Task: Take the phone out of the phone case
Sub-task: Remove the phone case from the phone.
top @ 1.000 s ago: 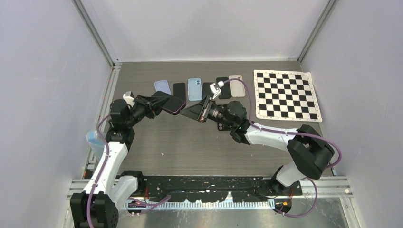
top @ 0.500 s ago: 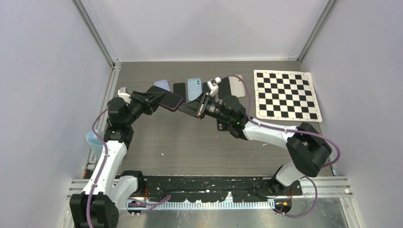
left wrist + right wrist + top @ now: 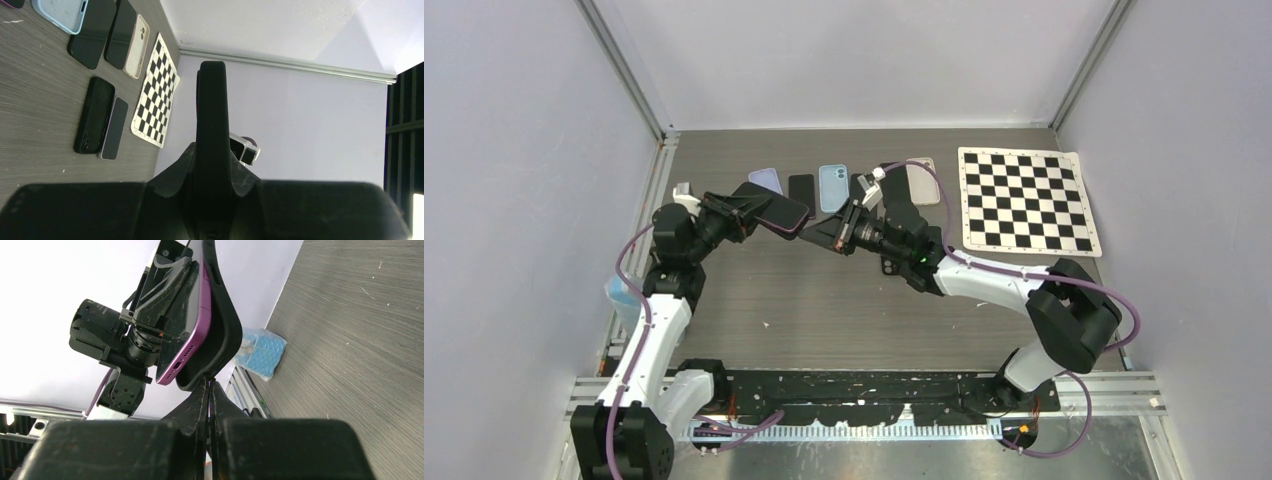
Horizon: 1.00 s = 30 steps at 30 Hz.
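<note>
A purple phone [image 3: 184, 335] sits in a black phone case [image 3: 223, 327], held in the air over the table's left middle [image 3: 776, 212]. My left gripper [image 3: 746, 213] is shut across it; in the left wrist view the black edge [image 3: 212, 115] rises between the left gripper's [image 3: 212, 167] fingers. My right gripper [image 3: 210, 385] is shut, its tips pinching the case's bottom lip. There the case bulges away from the phone's lower end. From above, the right gripper [image 3: 812, 231] meets the phone's right corner.
A row of phones and cases [image 3: 834, 188] lies at the back, with a checkerboard mat [image 3: 1027, 200] to its right. Another dark phone and case [image 3: 95, 114] lie on the table. A blue object [image 3: 621, 297] sits by the left rail.
My right gripper has closed on the case's lip. My left gripper still holds the phone.
</note>
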Motion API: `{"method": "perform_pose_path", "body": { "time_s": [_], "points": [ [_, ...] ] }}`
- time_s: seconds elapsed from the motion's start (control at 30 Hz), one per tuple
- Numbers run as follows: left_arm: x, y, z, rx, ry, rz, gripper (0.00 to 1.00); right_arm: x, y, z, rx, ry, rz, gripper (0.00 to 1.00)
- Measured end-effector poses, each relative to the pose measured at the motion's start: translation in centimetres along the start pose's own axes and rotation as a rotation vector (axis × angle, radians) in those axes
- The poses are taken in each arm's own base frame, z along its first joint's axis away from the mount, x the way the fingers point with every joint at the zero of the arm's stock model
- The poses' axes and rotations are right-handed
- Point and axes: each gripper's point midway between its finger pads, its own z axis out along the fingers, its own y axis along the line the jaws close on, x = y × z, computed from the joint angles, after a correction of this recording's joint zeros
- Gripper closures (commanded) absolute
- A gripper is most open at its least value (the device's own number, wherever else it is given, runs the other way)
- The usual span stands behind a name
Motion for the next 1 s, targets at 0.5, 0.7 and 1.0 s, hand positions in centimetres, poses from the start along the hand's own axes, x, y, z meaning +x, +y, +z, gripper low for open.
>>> {"method": "perform_pose_path", "body": {
  "time_s": [0.5, 0.7, 1.0],
  "points": [
    [3.1, -0.8, -0.5, 0.025, 0.145, -0.022, 1.0, 2.0, 0.2, -3.6, -0.072, 0.047, -0.173, 0.22],
    [3.3, -0.9, -0.5, 0.026, 0.153, -0.039, 1.0, 1.5, 2.0, -4.3, -0.129, 0.02, -0.194, 0.22],
    [3.4, -1.1, -0.6, 0.032, 0.159, -0.043, 1.0, 0.5, 3.1, -4.4, -0.178, -0.049, -0.128, 0.23]
  ]
}}
